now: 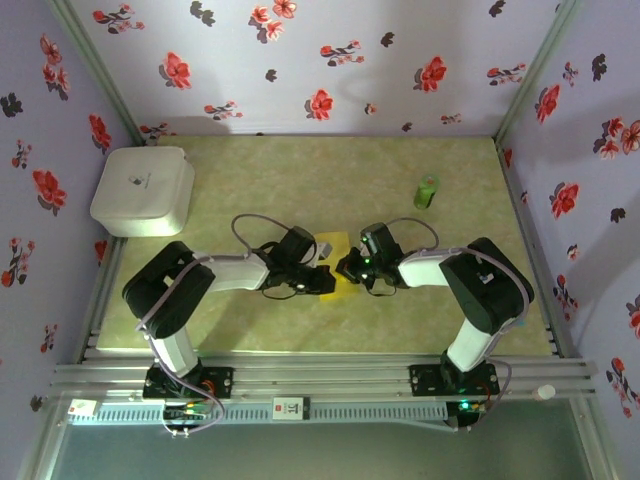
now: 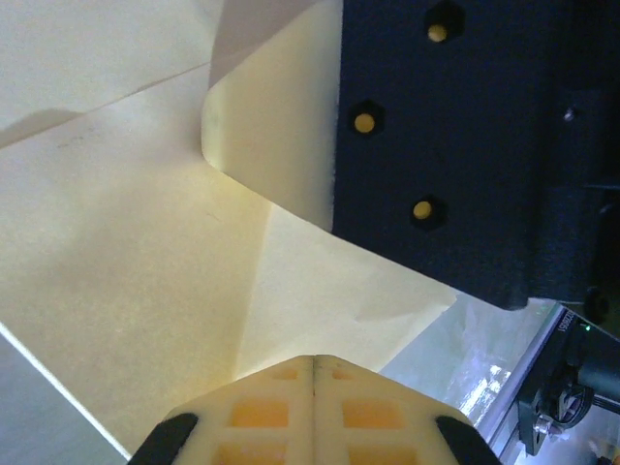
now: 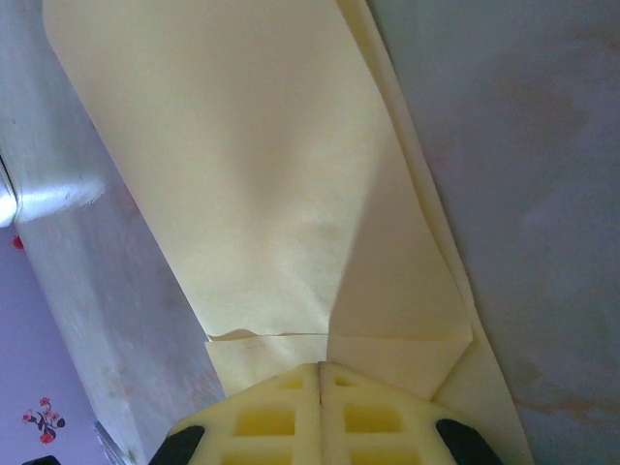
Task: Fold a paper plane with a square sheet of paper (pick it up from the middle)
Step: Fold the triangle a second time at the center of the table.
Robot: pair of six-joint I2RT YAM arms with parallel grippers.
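- My left hand (image 2: 313,364) sits just left of the table's centre. Its pads are closed flat together on the near edge of the sheet of paper (image 3: 242,145), I judge to anchor that side while a crease is set.
- My right hand (image 3: 320,366) faces it from 3 o'clock, pads likewise pressed together on the sheet's opposite edge. The two hands nearly touch, but the paper reaches well beyond the small gap between them.
- The sheet is already creased. The paper lies below the right hand's black body in the left wrist view, and layered edges run along one side in the right wrist view.
- It lies low over the table (image 1: 300,170), which I think helps with flattening.
- A green cylinder (image 1: 427,191) stands at 1 o'clock and a white box (image 1: 145,190) at 10 o'clock, both well apart from the fold.
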